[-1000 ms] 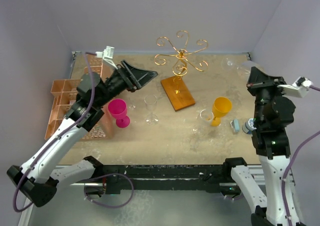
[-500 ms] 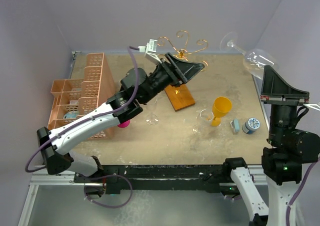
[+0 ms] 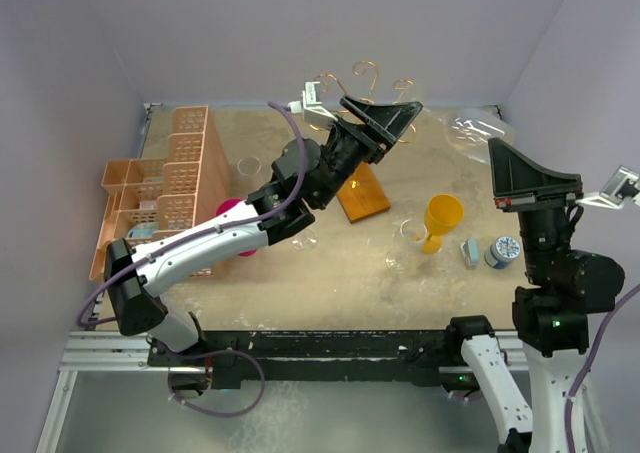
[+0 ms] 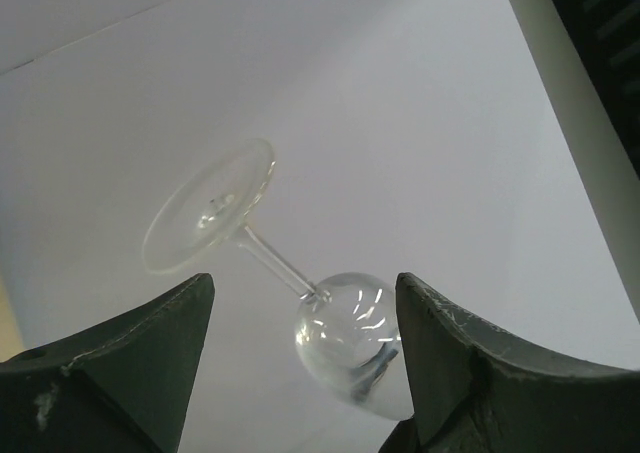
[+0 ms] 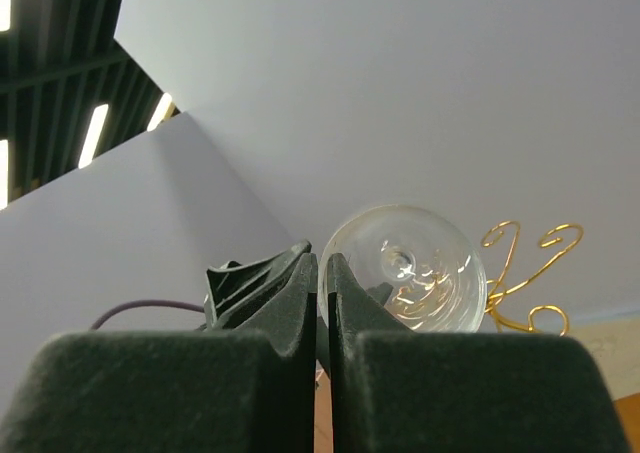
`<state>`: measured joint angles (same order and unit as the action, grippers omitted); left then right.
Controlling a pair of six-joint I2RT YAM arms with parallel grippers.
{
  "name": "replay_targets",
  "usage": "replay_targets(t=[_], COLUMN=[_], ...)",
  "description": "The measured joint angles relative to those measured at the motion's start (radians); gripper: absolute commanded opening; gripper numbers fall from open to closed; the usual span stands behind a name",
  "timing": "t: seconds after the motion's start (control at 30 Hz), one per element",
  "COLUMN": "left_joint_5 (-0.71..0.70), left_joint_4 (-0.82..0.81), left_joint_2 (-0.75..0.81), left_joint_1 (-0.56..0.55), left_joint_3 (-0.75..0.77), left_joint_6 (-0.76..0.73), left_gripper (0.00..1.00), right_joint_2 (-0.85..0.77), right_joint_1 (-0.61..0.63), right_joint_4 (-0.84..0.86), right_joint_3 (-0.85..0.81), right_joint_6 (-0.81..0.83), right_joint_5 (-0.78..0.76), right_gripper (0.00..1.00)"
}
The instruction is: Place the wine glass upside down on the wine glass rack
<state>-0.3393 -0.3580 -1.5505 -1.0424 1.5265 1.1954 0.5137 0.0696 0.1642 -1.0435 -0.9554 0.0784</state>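
Observation:
My right gripper is shut on the rim of the clear wine glass and holds it in the air, tilted, with its foot up and away. The top view shows that gripper at the right and the glass blurred above the table's far right. My left gripper is stretched toward it, open. In the left wrist view the glass bowl and foot hang beyond the open left gripper, untouched. The gold wire rack stands behind the left gripper on its wooden base.
An orange lattice crate lies at the left. A pink goblet is half hidden under the left arm. An orange goblet, a small clear glass and two small blue-grey items stand at the right.
The left arm swung from beside the crate up over the rack and opened wider. The right arm lifted the glass high, then brought it left toward the left gripper.

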Motion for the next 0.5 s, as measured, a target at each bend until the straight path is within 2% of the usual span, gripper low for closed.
replay_targets(t=[0.37,0.5], left_joint_5=[-0.137,-0.159], left_joint_4=[-0.045,-0.028], left_joint_2=[-0.013,-0.035], left_joint_1=[-0.031,-0.037], left_joint_3=[0.005,0.042], left_joint_6=[0.088,0.124], left_gripper=[0.72,0.68], right_joint_2=[0.000,0.000], right_joint_1=[0.000,0.001], right_joint_4=[0.074,0.098], right_joint_3=[0.042,0.058], right_joint_6=[-0.014,-0.012], right_joint_5=[0.109,0.134], right_gripper=[0.00,0.00])
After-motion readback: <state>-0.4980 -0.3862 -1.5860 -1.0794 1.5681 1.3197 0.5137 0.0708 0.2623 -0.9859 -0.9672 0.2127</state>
